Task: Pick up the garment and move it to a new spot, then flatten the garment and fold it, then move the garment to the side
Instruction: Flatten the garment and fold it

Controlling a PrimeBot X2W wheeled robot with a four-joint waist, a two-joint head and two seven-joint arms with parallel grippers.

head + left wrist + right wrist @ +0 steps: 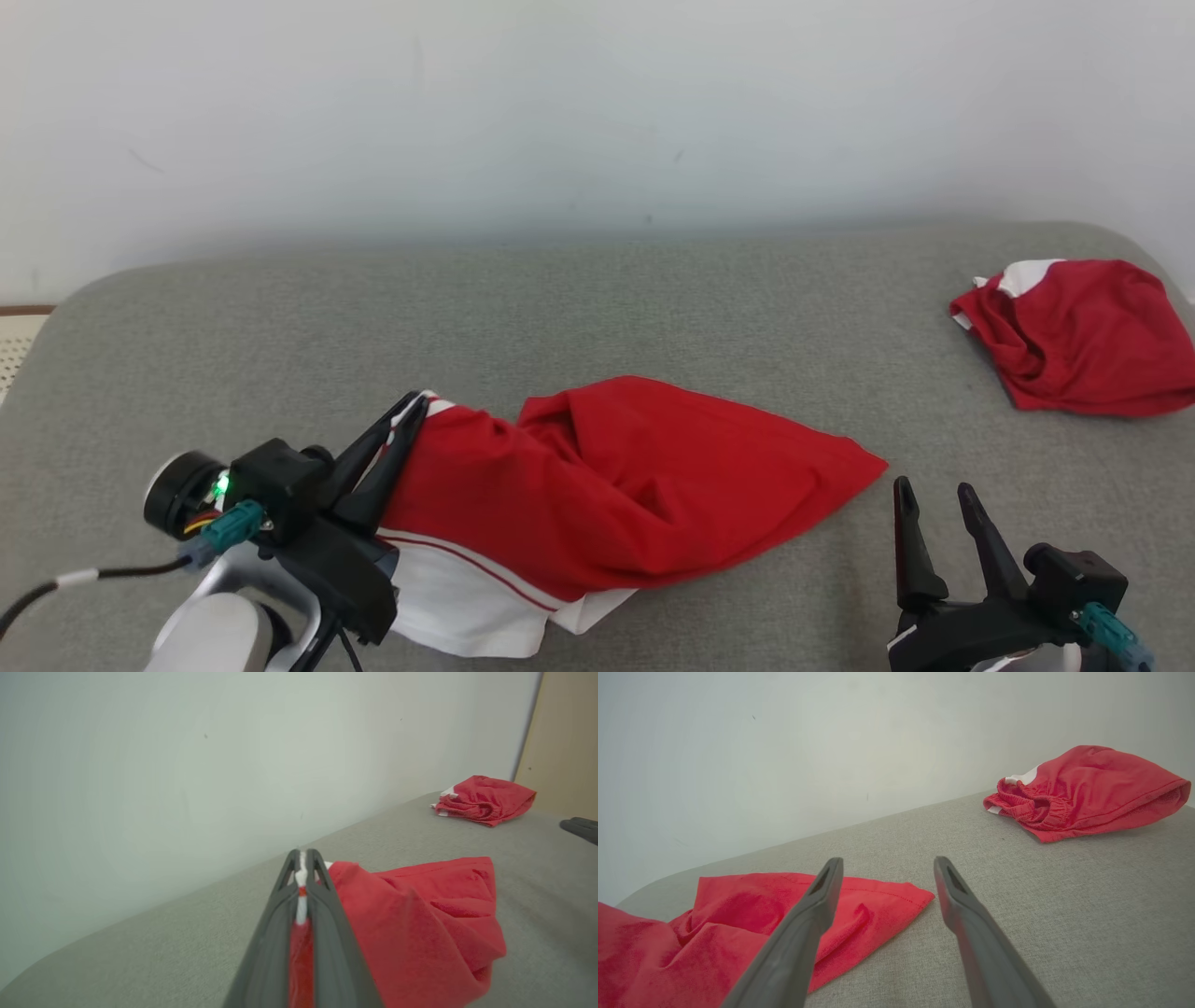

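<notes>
Lower left: left gripper clenched on crumpled red-and-white fabric garment on grey upholstered surface. Lower right: right gripper released, empty.

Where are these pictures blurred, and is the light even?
Head view: even light, no glare, crumpled red-and-white garment sharp. Left wrist view: left hand blurred near the lens. Right wrist view: right hand soft, far red garment sharp.

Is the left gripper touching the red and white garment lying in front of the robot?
Touching. The left wrist view shows the left gripper shut on the garment, with red and white fabric pinched in its closed jaws. The head view agrees.
</notes>
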